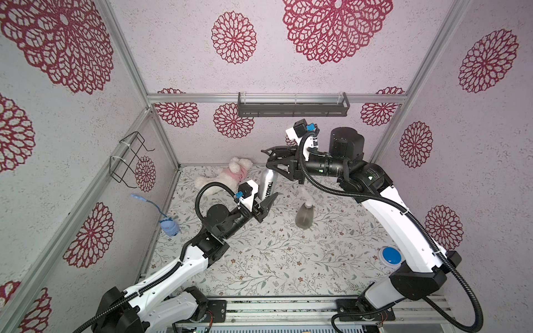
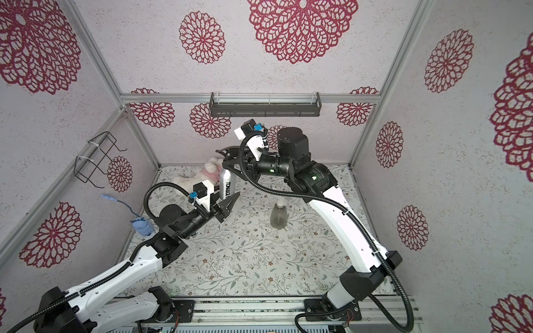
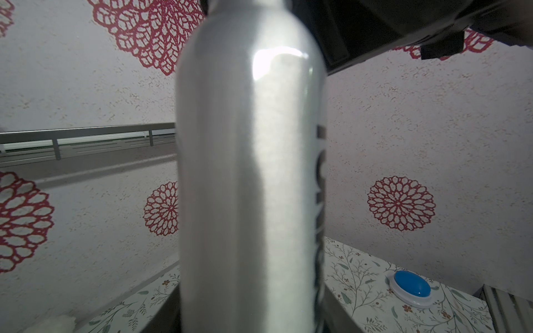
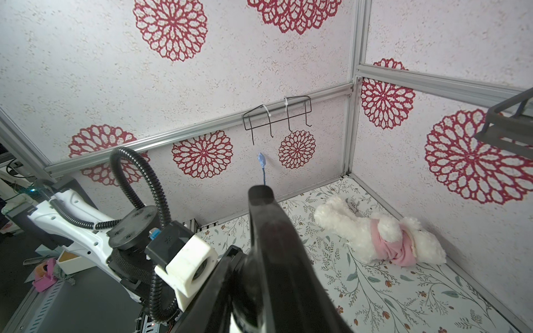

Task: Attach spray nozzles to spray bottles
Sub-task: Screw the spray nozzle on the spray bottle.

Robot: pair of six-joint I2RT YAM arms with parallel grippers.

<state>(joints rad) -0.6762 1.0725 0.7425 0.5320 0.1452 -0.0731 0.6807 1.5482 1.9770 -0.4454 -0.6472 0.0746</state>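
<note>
The silver spray bottle (image 1: 268, 183) (image 2: 227, 184) leans slightly above the table, and my left gripper (image 1: 266, 199) (image 2: 230, 200) is shut on its lower body. The bottle fills the left wrist view (image 3: 251, 173). My right gripper (image 1: 274, 162) (image 2: 228, 161) reaches in at the bottle's top and is closing on the black spray nozzle (image 1: 269, 151) (image 4: 271, 230), whose head sticks out past the fingers. The smoky grey-brown bottle (image 1: 303, 216) (image 2: 279, 216) stands alone mid-table with the whitish translucent nozzle (image 1: 306, 197) at its neck.
A white plush toy (image 1: 227, 176) (image 4: 383, 239) lies at the back of the table. A blue button (image 1: 390, 255) (image 3: 412, 284) sits by the right arm. A small blue bottle (image 1: 169, 226) stands by the left wall, under a wire rack (image 1: 129, 158). A grey shelf (image 1: 292, 108) hangs on the back wall.
</note>
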